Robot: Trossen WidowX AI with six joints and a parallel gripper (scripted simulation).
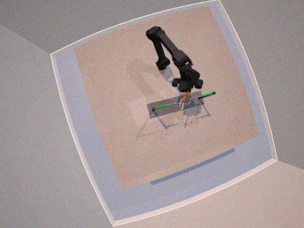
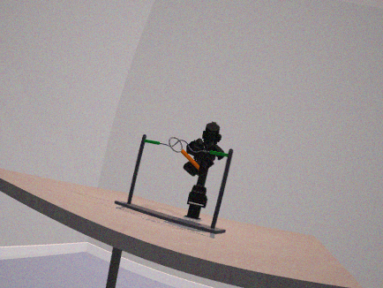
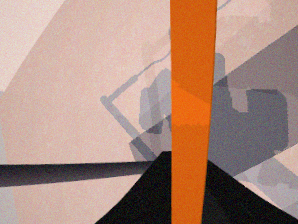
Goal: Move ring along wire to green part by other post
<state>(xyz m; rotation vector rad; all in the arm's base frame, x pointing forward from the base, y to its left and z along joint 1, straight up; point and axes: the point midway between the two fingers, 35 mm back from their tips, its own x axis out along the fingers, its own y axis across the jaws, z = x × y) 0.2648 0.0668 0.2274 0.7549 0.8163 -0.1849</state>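
The ring [image 1: 180, 103] [image 2: 169, 144] is around the thin grey part of the wire [image 2: 164, 144], between the two green parts, nearer the left one. Whether it touches the wire is too small to tell. The left green part [image 1: 161, 106] [image 2: 152, 142] and the right green part [image 1: 207, 95] [image 2: 219, 154] adjoin their posts. The orange handle [image 1: 186, 95] [image 2: 191, 159] [image 3: 191, 100] slants from the ring down to the right in the exterior view. My gripper [image 1: 189, 90] [image 2: 199, 167] [image 3: 178, 160] is shut on the handle, on the robot's side of the wire.
The left post [image 2: 136, 172] and right post [image 2: 221, 190] stand on a dark base plate [image 1: 158, 112] [image 2: 168, 216]. A dark bar [image 3: 60, 173] crosses the left of the wrist view. Shadows of the arm and wire fall on the table [image 1: 115, 147].
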